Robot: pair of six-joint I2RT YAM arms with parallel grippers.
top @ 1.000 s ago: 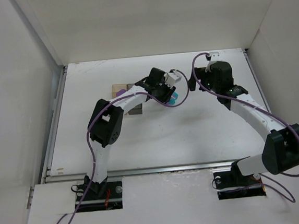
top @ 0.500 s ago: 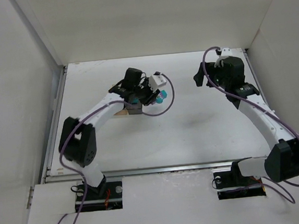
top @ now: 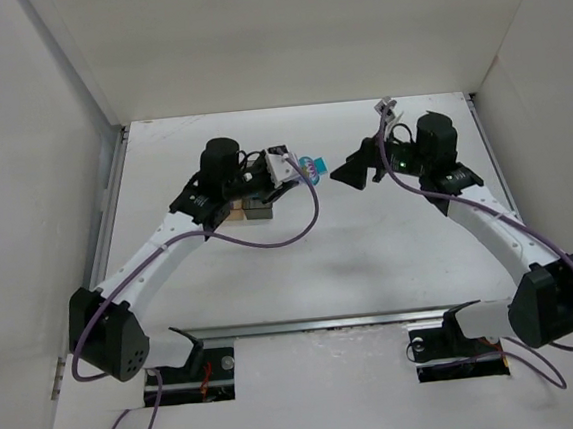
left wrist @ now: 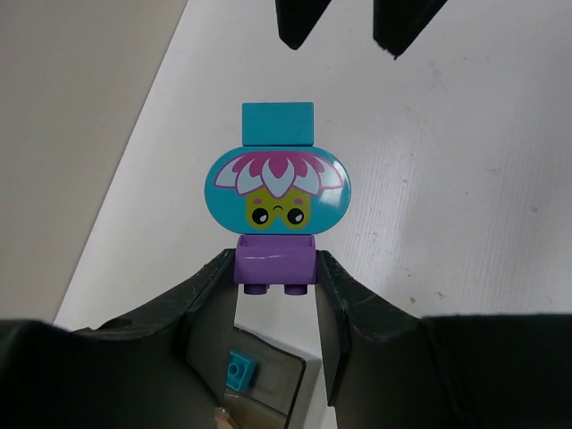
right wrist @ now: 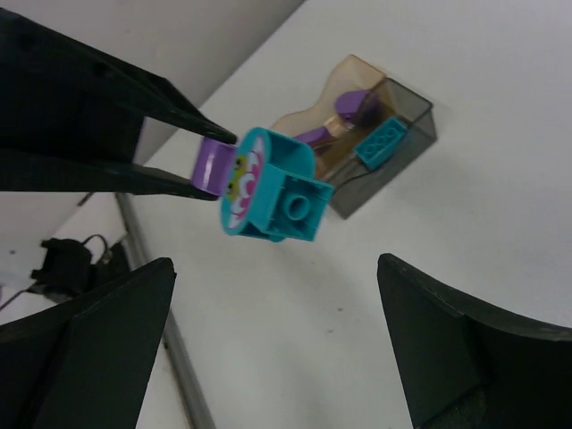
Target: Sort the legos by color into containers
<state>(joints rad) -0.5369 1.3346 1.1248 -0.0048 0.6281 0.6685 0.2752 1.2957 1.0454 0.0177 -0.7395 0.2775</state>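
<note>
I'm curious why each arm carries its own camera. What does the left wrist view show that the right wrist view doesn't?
Only the left wrist view: a head-on view of the flower face printed on the teal oval piece, and the right gripper seen from outside as two dark tips.
Only the right wrist view: purple legos lying in the amber container, and the oval piece's back.
Both: the left gripper pinching the purple brick under the oval piece, and a teal brick lying in the grey container.
</note>
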